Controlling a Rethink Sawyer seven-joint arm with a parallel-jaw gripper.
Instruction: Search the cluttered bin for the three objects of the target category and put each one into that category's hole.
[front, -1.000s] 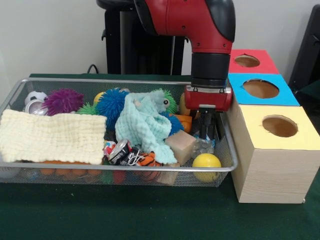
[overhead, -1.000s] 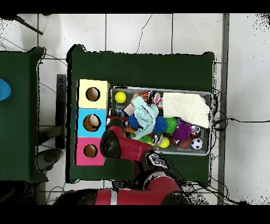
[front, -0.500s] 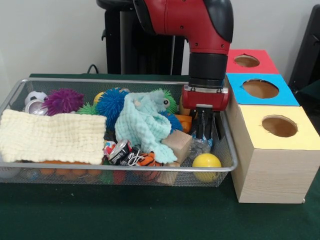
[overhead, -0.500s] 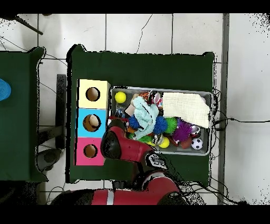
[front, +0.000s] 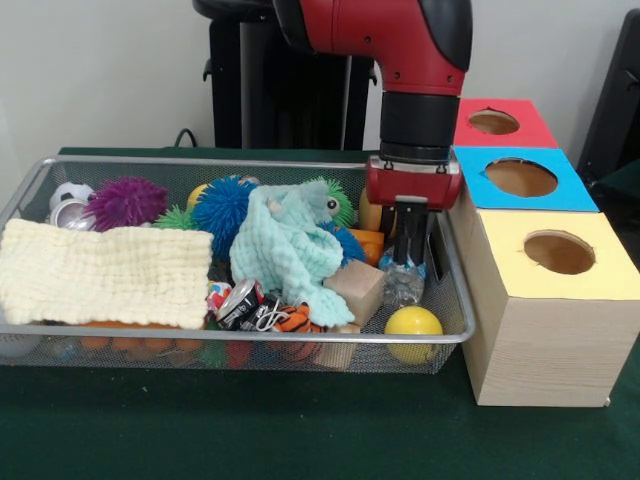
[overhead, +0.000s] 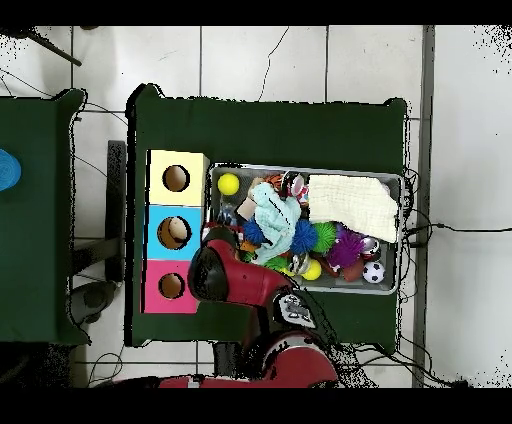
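The black pincer (front: 408, 262), clenched on a crinkly clear plastic bottle (front: 402, 281), has risen slightly; blue-topped hole (front: 521, 177) next.

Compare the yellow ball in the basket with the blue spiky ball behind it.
The yellow ball is smooth and plain; the blue spiky ball bristles with soft spikes. The yellow ball looks smaller than the blue one. The yellow ball lies at the basket's near rim, by the yellow-topped box; the blue spiky ball sits farther back, against the mint knitted cloth. Both are round toys lying in the same wire basket.
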